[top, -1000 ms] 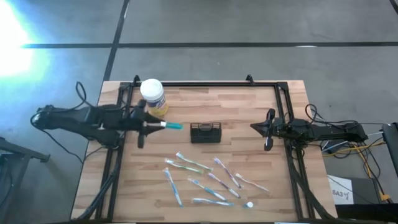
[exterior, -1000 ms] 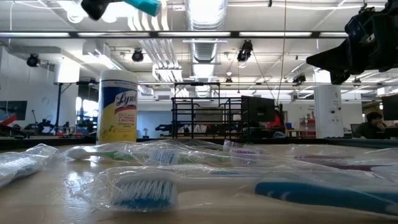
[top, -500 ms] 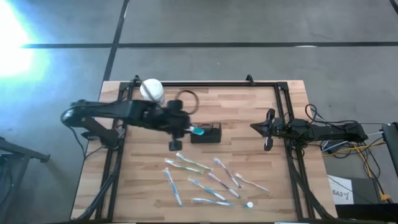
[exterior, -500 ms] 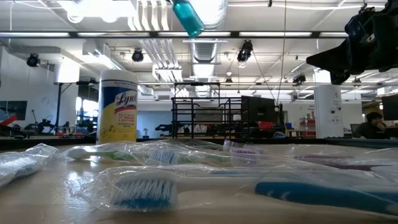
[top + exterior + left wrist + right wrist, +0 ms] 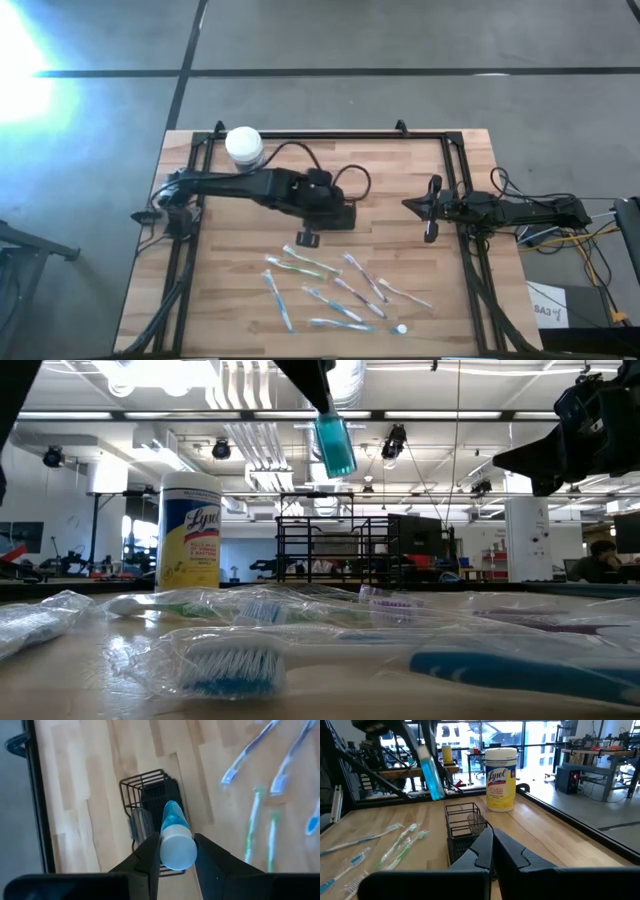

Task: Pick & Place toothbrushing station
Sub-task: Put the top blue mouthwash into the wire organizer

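The toothbrushing station, a small black wire holder (image 5: 150,800), stands on the wooden table near its middle; it also shows in the right wrist view (image 5: 464,832) and, mostly under my left arm, in the high view (image 5: 348,222). My left gripper (image 5: 176,845) hovers right over it, shut on a teal tube (image 5: 173,820) with a white round end. The tube also shows in the low view (image 5: 335,445) and the right wrist view (image 5: 431,775). My right gripper (image 5: 432,210) waits shut and empty at the table's right side. My left gripper pinches the tube near its white round end (image 5: 177,852) between its two fingers (image 5: 150,855). The fingers come from above, slanting down, and lie along the tube. The tube is lifted clear and hangs a little tilted, its teal end (image 5: 338,460) down above the holder.
A white-lidded yellow jar (image 5: 245,147) stands at the far left. Several wrapped toothbrushes (image 5: 330,285) lie scattered on the near half of the table. Black frame rails (image 5: 455,180) run along the left, right and far edges.
My left gripper has gone from beside the jar toward the table's right, to above the holder, and has tipped downward. The tube, level a second ago, now points down over the holder. The holder has stayed in place.
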`<state>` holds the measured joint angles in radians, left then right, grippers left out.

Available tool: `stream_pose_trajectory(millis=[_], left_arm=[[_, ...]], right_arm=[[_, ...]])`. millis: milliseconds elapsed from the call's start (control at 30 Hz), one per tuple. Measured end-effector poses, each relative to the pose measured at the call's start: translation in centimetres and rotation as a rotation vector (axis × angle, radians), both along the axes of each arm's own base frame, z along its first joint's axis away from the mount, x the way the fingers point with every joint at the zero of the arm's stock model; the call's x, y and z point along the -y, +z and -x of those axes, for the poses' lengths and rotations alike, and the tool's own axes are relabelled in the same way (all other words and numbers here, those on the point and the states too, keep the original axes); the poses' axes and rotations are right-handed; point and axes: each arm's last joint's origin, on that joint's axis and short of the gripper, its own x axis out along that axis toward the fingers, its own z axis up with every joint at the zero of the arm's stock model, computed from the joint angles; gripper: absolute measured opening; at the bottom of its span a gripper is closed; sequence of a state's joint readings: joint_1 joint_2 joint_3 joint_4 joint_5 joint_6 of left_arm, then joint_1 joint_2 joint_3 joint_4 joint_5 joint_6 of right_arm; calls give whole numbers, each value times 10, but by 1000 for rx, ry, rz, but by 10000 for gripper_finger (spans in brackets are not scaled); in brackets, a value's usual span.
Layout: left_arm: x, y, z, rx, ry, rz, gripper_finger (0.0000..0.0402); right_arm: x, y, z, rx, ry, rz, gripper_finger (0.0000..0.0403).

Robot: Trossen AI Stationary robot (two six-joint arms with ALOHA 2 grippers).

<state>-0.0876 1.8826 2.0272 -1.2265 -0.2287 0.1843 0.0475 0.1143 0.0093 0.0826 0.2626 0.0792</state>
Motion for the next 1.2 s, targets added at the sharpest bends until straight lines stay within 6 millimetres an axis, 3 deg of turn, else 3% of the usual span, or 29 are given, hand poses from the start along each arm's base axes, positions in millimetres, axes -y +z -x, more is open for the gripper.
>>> stream_pose_trajectory(millis=[367, 1200], left_arm=[[-22, -20, -12, -76, 13, -20, 95], [-41, -73, -34, -204, 19, 37, 95]], right_arm=[[0, 0, 0, 1, 0, 5, 8], [0, 0, 0, 0, 0, 12, 8]])
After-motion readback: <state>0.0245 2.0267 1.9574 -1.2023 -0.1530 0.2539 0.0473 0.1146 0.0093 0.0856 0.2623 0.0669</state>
